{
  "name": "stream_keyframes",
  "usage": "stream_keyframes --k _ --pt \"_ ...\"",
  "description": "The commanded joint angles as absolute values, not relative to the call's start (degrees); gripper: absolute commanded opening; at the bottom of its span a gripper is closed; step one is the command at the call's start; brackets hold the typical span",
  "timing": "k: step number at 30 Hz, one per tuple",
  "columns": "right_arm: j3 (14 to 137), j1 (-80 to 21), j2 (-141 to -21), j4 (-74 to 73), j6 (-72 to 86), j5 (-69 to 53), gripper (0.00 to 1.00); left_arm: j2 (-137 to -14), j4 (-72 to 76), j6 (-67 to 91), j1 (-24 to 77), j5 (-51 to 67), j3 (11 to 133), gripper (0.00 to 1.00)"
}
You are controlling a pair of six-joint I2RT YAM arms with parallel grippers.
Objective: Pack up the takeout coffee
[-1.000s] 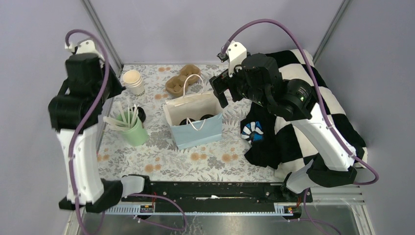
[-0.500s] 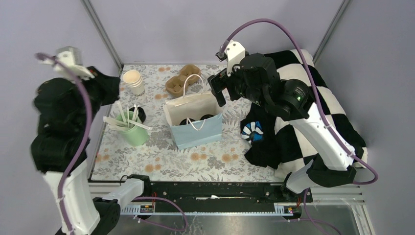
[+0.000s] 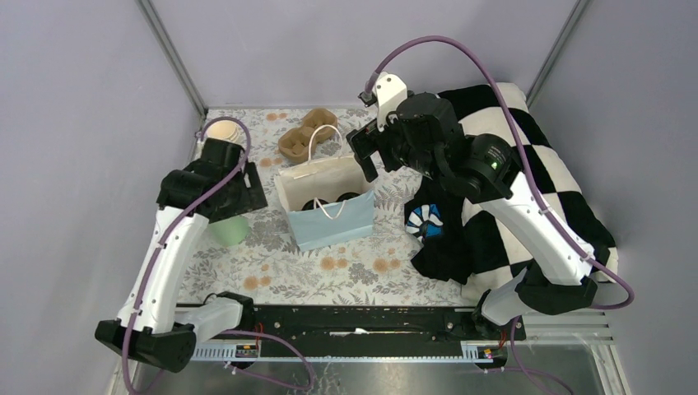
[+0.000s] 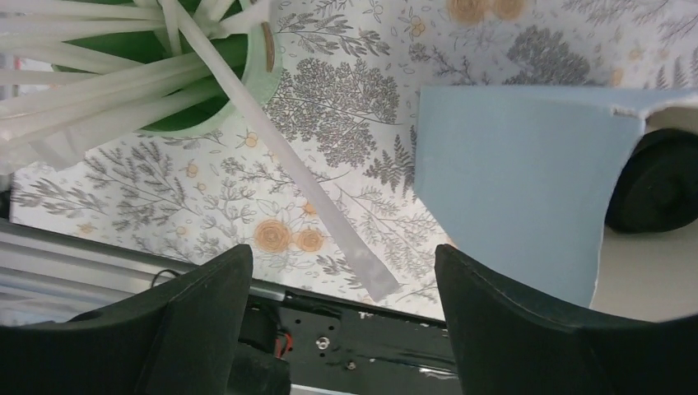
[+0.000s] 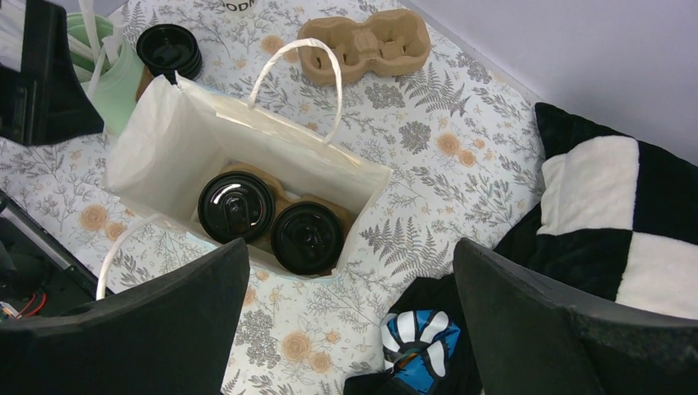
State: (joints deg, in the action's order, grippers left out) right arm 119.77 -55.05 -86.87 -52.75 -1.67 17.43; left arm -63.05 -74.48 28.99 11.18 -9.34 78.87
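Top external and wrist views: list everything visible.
white paper cups with round black plastic lids: two, black lids, inside bag
paper bag: one, light blue, table centre
cardboard cup carrier: one, brown, far edge
lidless paper cups: one stack, cream, far left
cup of sticks: one, mint green, left of bag
round lids: one stack, black, beside green cup
checked blanket: one, black-white, right
striped item: one, blue-white, on blanket
left gripper: open, near green cup
right gripper: open, above bag

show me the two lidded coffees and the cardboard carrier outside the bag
first lidded coffee (image 5: 235, 206), right wrist view, centre of black lid
second lidded coffee (image 5: 307, 237), right wrist view, centre of black lid
cardboard carrier (image 5: 366, 45), right wrist view, its middle ridge
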Motion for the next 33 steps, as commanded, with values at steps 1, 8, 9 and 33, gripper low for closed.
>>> stream_keyframes --k 1,8,9,33 --pt "119.31 -54.74 -85.64 -49.65 -1.68 18.55 1.0 -63.71 -78.42 32.59 20.67 -21.76 80.2 0.86" --pt "118.21 -54.68 -85.03 -49.31 -1.76 18.63 1.0 -68.4 -82.77 37.07 29.01 -31.47 79.18 0.85" --pt "118.09 -54.67 -84.91 -49.23 -1.76 18.64 1.0 -69.01 -82.98 37.26 29.5 -32.53 79.52 0.83" --pt "116.6 -54.7 -83.34 -48.13 -1.97 18.86 1.0 -74.12 -83.48 35.31 29.88 -37.96 84.84 0.12"
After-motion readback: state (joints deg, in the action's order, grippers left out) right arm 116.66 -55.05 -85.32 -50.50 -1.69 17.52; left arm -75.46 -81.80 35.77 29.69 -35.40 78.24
